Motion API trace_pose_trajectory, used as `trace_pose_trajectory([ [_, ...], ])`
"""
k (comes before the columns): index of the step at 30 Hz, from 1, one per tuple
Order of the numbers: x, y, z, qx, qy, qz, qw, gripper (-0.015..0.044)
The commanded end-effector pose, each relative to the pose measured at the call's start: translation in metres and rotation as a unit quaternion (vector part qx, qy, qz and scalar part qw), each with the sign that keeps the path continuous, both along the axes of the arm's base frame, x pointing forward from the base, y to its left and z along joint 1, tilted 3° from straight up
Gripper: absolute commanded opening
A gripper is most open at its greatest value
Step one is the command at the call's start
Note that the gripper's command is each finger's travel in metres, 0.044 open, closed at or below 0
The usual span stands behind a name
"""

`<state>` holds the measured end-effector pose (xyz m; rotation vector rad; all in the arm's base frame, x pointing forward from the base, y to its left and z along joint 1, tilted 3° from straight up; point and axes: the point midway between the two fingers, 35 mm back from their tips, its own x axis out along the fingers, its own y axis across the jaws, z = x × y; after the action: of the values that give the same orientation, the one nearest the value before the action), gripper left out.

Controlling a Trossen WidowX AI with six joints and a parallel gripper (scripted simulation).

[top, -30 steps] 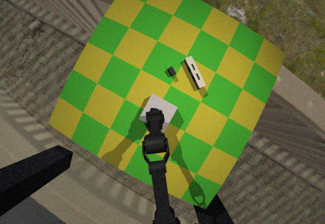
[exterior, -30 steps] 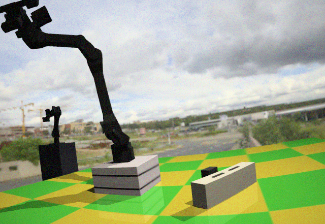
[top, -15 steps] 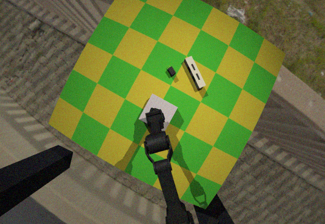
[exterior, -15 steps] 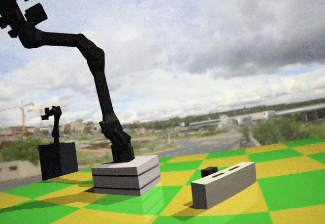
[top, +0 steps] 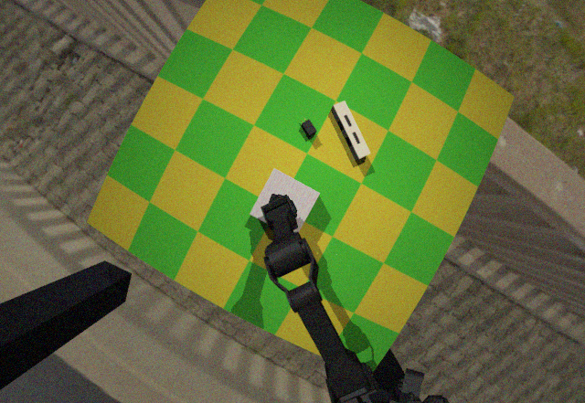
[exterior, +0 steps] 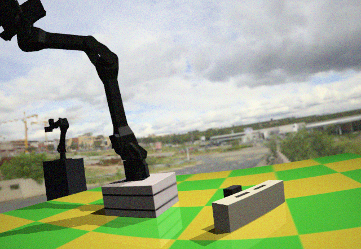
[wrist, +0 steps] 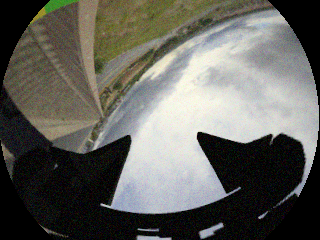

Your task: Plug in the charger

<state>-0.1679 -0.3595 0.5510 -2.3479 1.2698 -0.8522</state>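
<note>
The charger [top: 309, 128] [exterior: 232, 191] is a small black block on the checkered table top, with thin prongs showing at its upper left side in the top view. The power strip [top: 345, 116] [exterior: 256, 202] is a long pale bar with two dark outlet slots on its top face. It stands beside the charger, apart from it. My gripper [wrist: 165, 137] is open and empty, with sky between its fingers in the wrist view. It is raised high and far from both things, on the other side of the arm's base. The shutters inside the outlets cannot be made out.
The arm stands on a pale block [top: 273, 181] [exterior: 128, 202] on the green and yellow checkered table top [top: 203, 153] [exterior: 320, 208]. A dark pedestal [exterior: 64, 177] with another small black arm [exterior: 62, 136] is behind. A black beam [top: 66, 309] shows at the lower left of the top view.
</note>
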Motion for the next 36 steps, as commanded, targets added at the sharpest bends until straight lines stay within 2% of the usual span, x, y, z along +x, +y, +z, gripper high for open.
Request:
trace_pose_trajectory([
  [1,0.009,-0.012,-0.008,0.017,-0.033,0.017,0.999,0.0440],
  [17,0.061,-0.060,-0.039,0.092,-0.145,0.087,0.981,0.0440],
  [36,0.140,-0.106,-0.089,0.207,-0.247,0.149,0.935,0.0440],
])
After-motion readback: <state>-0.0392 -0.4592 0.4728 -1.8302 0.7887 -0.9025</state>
